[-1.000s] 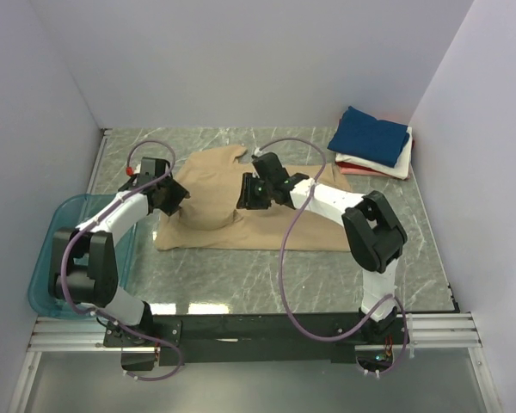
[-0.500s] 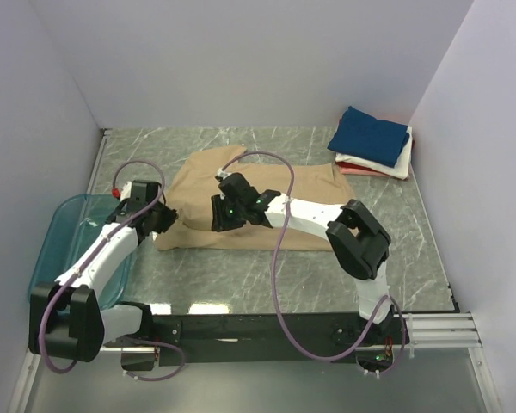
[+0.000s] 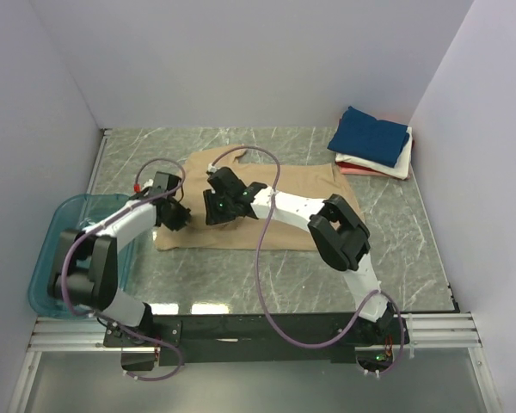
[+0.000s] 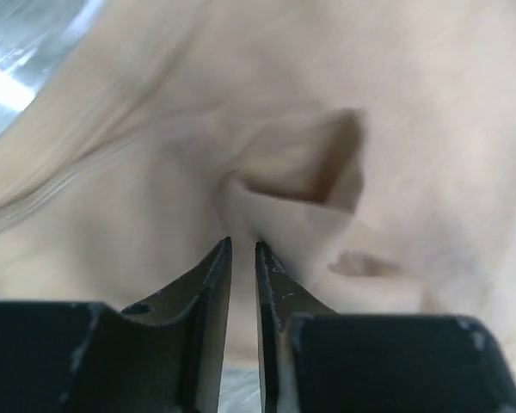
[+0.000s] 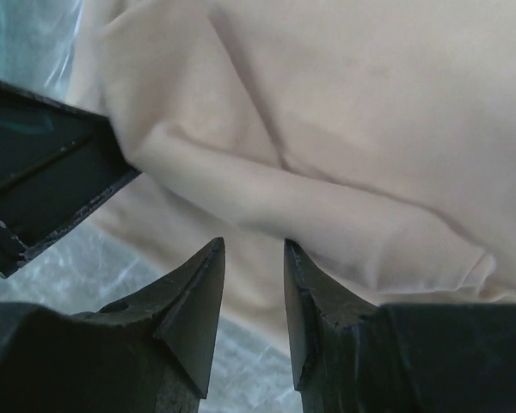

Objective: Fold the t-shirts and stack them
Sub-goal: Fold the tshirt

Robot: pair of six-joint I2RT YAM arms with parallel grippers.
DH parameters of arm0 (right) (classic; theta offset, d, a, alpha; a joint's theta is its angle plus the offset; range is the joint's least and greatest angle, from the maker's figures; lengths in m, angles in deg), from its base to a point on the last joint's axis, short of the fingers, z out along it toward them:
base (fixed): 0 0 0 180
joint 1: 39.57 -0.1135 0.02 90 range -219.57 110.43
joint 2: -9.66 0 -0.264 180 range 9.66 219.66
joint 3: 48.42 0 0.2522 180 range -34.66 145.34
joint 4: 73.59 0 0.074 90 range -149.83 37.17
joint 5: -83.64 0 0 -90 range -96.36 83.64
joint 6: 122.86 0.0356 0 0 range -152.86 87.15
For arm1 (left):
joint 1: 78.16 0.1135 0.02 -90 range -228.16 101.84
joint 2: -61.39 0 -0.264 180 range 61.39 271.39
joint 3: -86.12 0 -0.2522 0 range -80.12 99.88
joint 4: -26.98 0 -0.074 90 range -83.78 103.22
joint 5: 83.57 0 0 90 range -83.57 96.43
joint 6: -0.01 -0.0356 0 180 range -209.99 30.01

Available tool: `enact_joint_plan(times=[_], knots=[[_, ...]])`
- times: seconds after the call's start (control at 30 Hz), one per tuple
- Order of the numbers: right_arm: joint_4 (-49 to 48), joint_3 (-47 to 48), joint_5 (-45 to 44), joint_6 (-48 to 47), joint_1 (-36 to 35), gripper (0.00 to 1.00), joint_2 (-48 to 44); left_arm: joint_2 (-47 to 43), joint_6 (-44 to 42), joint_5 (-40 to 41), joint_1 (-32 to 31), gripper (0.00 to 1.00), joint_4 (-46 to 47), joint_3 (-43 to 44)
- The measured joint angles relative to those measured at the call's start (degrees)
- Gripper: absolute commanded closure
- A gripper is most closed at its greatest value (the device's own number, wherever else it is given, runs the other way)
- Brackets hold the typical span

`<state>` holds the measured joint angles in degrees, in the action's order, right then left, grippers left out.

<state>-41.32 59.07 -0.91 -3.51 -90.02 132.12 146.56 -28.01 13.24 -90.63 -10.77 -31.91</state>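
Observation:
The tan t-shirt [image 3: 305, 181] lies spread on the table's middle, its left part bunched into folds. My left gripper [image 3: 176, 217] is at its left edge. In the left wrist view, that gripper [image 4: 243, 243] has its jaws nearly together, opening and empty just over a raised fold of the tan t-shirt [image 4: 413, 129]. My right gripper [image 3: 213, 211] hovers just right of it, over the shirt. In the right wrist view, that gripper [image 5: 254, 243] is open and holds nothing, above a rolled fold of the tan t-shirt [image 5: 370, 112]. The navy t-shirt [image 3: 370, 136] tops the white t-shirt [image 3: 380, 165] and the pinkish red t-shirt [image 3: 354, 170].
A translucent teal tub [image 3: 45, 262] sits at the near left edge, under the left arm. The folded stack is in the back right corner. Purple cables loop over the shirt. White walls close in on three sides. The left gripper's body [image 5: 34, 181] shows in the right wrist view.
My right gripper has moved left across the tan shirt toward the left gripper. My left gripper went out to the shirt's left edge, then came back a little to the right.

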Motion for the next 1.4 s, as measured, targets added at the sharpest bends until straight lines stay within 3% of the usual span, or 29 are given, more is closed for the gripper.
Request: enact_joint_plan(times=[0.27, 0.4, 0.63, 0.9, 1.4], knots=[[4.48, 10.21, -0.15, -0.98, 6.75, 0.59, 6.03, 14.47, -2.73, -0.92, 0.07, 0.73, -0.37, 18.08], [6.01, 11.91, -0.52, -1.46, 11.13, 0.59, 5.99, 16.37, -3.41, -1.05, 0.26, 0.68, -0.63, 21.31], [4.61, -0.5, -1.33, -2.23, 12.79, 0.57, -3.43, 11.23, -4.26, -1.57, 0.37, 0.65, -0.87, 18.34], [0.96, -8.52, -1.29, -2.14, 5.18, 0.56, -8.96, -0.96, -3.8, -1.6, 0.17, 0.65, 0.26, 6.19], [0.5, -4.68, -1.36, -0.85, 2.19, 0.57, -2.03, 6.14, -3.72, -2.49, -0.96, 0.66, 3.08, 2.73]])
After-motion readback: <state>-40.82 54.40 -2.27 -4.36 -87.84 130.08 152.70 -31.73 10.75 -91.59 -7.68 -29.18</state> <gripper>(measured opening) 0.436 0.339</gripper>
